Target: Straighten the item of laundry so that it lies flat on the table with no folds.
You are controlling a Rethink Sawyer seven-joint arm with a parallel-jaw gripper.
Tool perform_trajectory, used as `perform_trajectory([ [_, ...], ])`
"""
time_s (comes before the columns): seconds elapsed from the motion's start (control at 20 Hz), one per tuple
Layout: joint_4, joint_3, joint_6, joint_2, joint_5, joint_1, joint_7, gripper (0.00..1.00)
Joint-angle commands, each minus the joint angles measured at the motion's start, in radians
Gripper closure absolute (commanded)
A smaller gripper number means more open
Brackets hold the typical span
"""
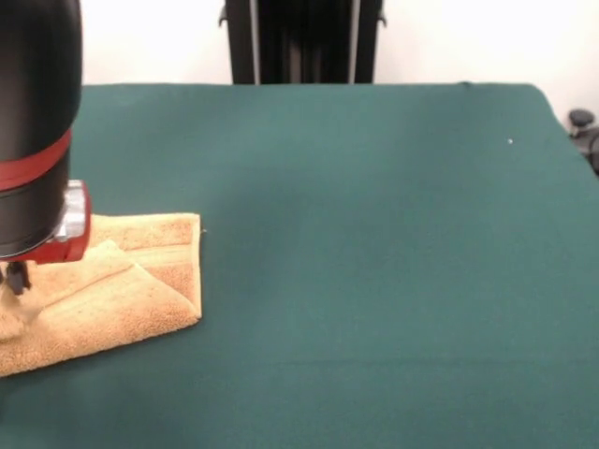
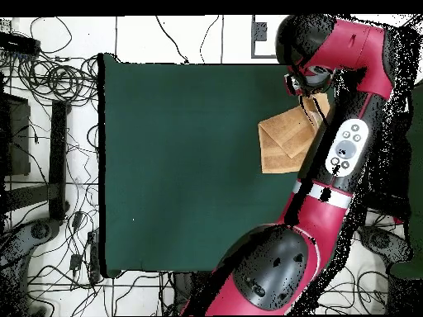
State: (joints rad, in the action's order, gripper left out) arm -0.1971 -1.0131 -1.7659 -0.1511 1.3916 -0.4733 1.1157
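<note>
The golden-tan towel (image 1: 112, 290) lies at the left side of the dark green table (image 1: 374, 234), folded, with one flap laid over it along a diagonal crease. A small tag (image 1: 203, 231) shows at its right edge. My gripper (image 1: 15, 281) hangs under the black and red arm at the picture's left edge, down at the towel's left part. It is closed. In the overhead view the towel (image 2: 283, 142) lies near the table's right edge (image 2: 198, 165), partly under the arm, with the gripper (image 2: 314, 106) over its far right corner.
The robot's black pedestal (image 1: 301, 42) stands at the table's far side. A black object (image 1: 582, 126) sits past the table's right edge. Cables (image 2: 49, 82) and black stands lie on the floor beside the table in the overhead view.
</note>
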Motion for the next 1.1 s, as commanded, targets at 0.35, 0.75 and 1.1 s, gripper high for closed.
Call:
perform_trajectory([
  [0.35,0.01,-0.321,-0.026,0.03,0.198,-0.02,0.095,1.0],
  [0.75,-0.038,-0.344,-0.018,-0.007,0.111,-0.042,-0.126,1.0],
  [1.1,-0.039,-0.318,0.059,-0.018,0.183,-0.035,-0.136,1.0],
])
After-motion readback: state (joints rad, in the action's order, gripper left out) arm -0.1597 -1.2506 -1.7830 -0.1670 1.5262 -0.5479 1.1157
